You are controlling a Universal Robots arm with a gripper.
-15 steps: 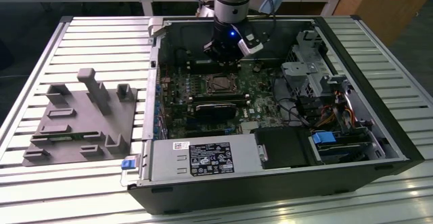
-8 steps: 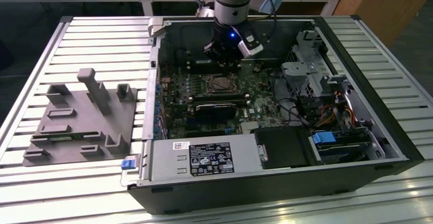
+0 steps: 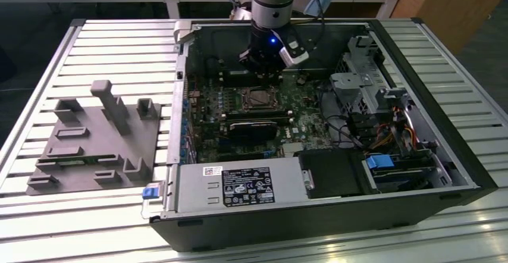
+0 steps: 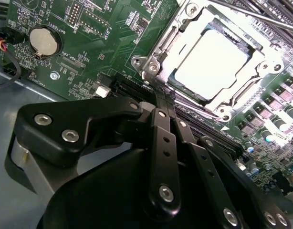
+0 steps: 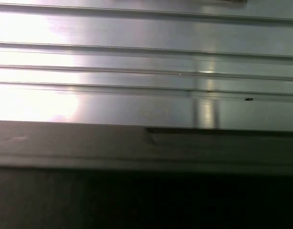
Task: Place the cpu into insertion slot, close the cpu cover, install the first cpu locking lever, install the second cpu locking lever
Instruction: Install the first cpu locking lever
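Inside the open computer case, the cpu (image 4: 211, 64) lies flat in the insertion slot (image 3: 258, 99), its metal top glaring bright. The silvery cpu cover (image 4: 158, 50) lies down around it as a frame, with the chip showing through the cut-out. A thin metal lever rod (image 4: 261, 16) runs along one side of the socket. My gripper (image 4: 162, 95) hangs just over a corner of the socket with its black fingers (image 4: 162, 138) drawn together and nothing between them. In the exterior view the gripper (image 3: 263, 75) sits right behind the socket, low over the green board.
A grey moulded fixture (image 3: 95, 138) lies on the slatted table at the exterior view's left. Around the socket are the case walls, a black card (image 3: 256, 126), the power supply (image 3: 238, 185) and a drive cage (image 3: 357, 84). A coin cell (image 4: 43, 40) sits on the board.
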